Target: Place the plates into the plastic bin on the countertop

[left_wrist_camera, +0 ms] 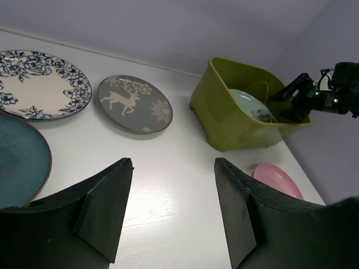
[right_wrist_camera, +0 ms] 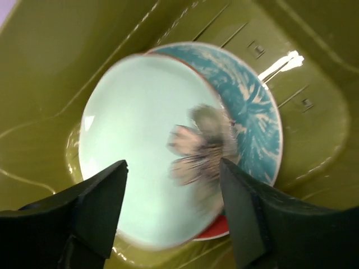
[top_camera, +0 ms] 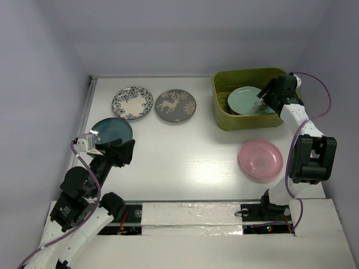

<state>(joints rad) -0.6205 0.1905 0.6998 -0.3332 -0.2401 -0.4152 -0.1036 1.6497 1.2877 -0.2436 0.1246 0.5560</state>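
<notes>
The plastic bin (top_camera: 224,120) stands at the far right of the countertop (top_camera: 190,159), with its back and right side close to the lilac walls (top_camera: 33,84). Inside it the mint green plate (right_wrist_camera: 134,145) lies on top of the red-teal floral plate (right_wrist_camera: 255,106), covering most of it, so that only a crescent of the patterned one shows. From the left wrist view the mint plate looks tilted rather than flat. There is a blurred dark patch on its face that I cannot make out. The right gripper (right_wrist_camera: 173,165) hangs just over the bin's right half with its fingers spread wide and nothing between them. The pink plate (top_camera: 260,158) lies flat on the countertop just in front of the bin, near the right edge and the right arm. Towards the back left, the blue-white floral plate (top_camera: 132,102) and the grey deer plate (top_camera: 175,105) lie side by side, close together but apart. The dark teal plate (top_camera: 111,130) sits nearer, by the left edge. The left gripper (top_camera: 120,151) hovers just beside that teal plate, fingers parted and empty. A broad stretch of bare white top runs through the middle, from these plates to the pink one.
</notes>
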